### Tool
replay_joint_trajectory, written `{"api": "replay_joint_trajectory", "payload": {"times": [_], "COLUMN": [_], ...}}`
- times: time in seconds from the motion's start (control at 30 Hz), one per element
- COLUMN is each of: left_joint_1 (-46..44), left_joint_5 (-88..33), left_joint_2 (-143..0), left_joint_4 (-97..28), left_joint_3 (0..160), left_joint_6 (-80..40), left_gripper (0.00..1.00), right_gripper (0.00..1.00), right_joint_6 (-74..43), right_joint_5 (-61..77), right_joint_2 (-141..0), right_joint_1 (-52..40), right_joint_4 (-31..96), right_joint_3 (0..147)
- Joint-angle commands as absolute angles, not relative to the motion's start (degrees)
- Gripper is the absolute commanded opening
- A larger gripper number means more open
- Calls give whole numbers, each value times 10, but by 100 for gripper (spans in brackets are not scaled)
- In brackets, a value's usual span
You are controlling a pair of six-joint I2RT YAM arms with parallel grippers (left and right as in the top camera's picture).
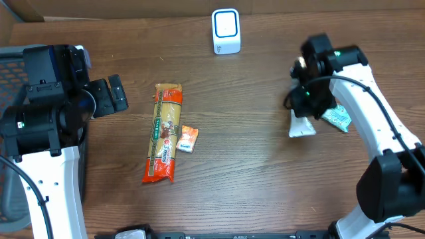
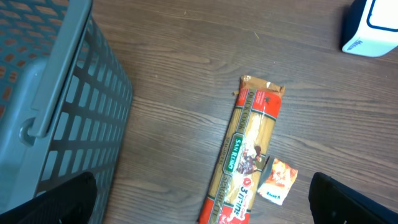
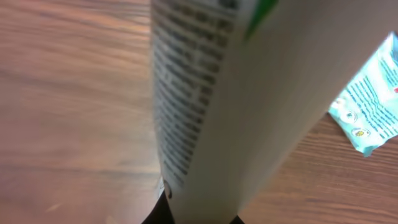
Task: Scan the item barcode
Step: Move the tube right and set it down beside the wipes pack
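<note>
My right pincer [image 1: 305, 105] is clamped on the white tube [image 1: 302, 126], which hangs from it at the right of the surface [image 1: 252, 172]. Whether its lower end is on the wood or above it, I cannot tell. My left pincer [image 1: 109, 97] stands wide open and empty near the basket [image 2: 56, 93]. The scanner [image 1: 226, 30] is well apart, at the far edge.

The grip seems to sit near one end, so the tube could swing or slide out on the way over. I also see no barcode, so I may present the wrong face. The teal packet [image 3: 373, 106] lies lower than the tube and should not get dragged along.

Readable: "San Remo" on the pasta packet [image 2: 245, 155] — the tube's fine black print is blurred, and the writing on the scanner's side and the orange sachet [image 2: 278, 180] is too small
</note>
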State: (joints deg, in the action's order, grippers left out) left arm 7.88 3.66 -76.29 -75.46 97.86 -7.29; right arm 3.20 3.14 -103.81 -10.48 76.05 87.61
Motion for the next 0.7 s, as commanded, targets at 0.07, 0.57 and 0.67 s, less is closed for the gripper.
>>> {"api": "replay_joint_trajectory", "payload": {"times": [0.07, 0.57, 0.67], "left_joint_1": [77, 77, 77], "left_joint_5": [34, 34, 34], "left_joint_2": [-765, -765, -765], "left_joint_4": [-754, -754, -754], "left_joint_3": [983, 983, 983], "left_joint_6": [-64, -64, -64], "left_gripper": [100, 100, 100], "right_gripper": [4, 5, 41], "right_joint_6": [28, -20, -30], "right_joint_5": [18, -27, -41], "right_joint_2": [-1027, -1027, -1027], "right_joint_1": [-58, -19, -6], "right_joint_4": [660, 506, 502], "right_joint_3": [786, 698, 698]}}
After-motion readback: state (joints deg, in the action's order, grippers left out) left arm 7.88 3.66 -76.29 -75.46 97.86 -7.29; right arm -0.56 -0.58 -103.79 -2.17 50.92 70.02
